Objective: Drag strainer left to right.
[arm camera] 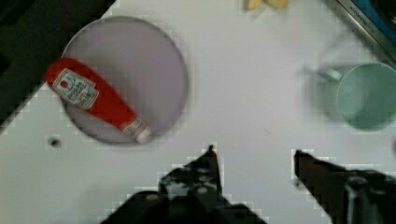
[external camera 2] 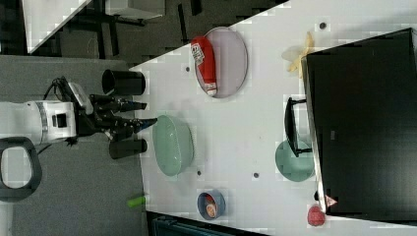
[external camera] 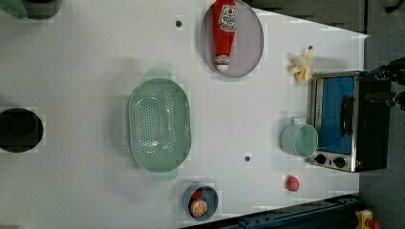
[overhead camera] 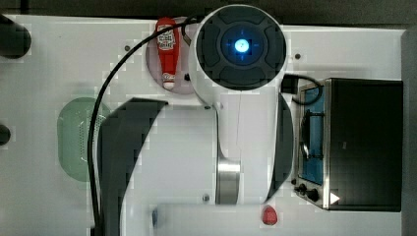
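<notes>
One strainer (external camera: 159, 125) lay open side up on the white worktop (external camera: 86, 71), left of centre in the left view, and nothing touched it. It was a pale mint oval of perforated plastic with a broad rim and a small tab handle at each end. It would probably prove light and fairly stiff, and likely to slide easily on the smooth worktop. A hook over the rim or a pinch on the side wall looked the best hold, since a push low on the rounded wall might tip or spin it.

In the top view the arm's white body and a dark cable covered much of the strainer, leaving a green patch at the top view's left. In the right view it appeared as a mint oval at centre left, its holes impossible to make out.

The tool (external camera 2: 140, 118) hung above the worktop at the left of the right view, its dark fingers (arm camera: 205, 172) spread apart and holding nothing.

Around it sat a green mug (external camera: 299, 139) by the toaster oven (external camera: 348, 121), a ketchup bottle (external camera: 224, 31) on a grey plate (external camera: 248, 45), a small bowl of fruit (external camera: 199, 202) and a red ball (external camera: 292, 183). The pale yellow object (external camera: 301, 64) near the oven was hard to identify.
</notes>
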Robot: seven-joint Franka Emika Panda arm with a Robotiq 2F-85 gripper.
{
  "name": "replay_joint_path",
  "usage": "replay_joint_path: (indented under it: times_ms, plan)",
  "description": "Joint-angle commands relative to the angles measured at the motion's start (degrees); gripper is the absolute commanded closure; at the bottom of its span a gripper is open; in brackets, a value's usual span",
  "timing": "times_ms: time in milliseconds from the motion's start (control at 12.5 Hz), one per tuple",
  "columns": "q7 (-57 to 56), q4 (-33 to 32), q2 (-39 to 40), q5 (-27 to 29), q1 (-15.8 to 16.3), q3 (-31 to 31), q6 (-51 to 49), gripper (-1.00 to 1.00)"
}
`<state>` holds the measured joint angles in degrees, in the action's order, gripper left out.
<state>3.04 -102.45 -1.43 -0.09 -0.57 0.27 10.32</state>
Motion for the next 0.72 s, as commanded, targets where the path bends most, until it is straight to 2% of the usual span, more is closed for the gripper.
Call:
replay_joint_path:
  times_ms: [80,240,480,720]
  plan:
    - [3.1,-6.01,-18.65,-2.59,0.76,-3.15,-10.15,-0.58]
    - [3.12,-6.03,-18.14,-2.55,1.06,-1.08,-10.09,-0.99]
    - [5.15,-6.05,-15.99,-2.51,1.84,5.21,-9.43,-1.0]
    - [13.94,-6.09,-12.03,-2.51,2.0,13.42,-6.53,-1.0]
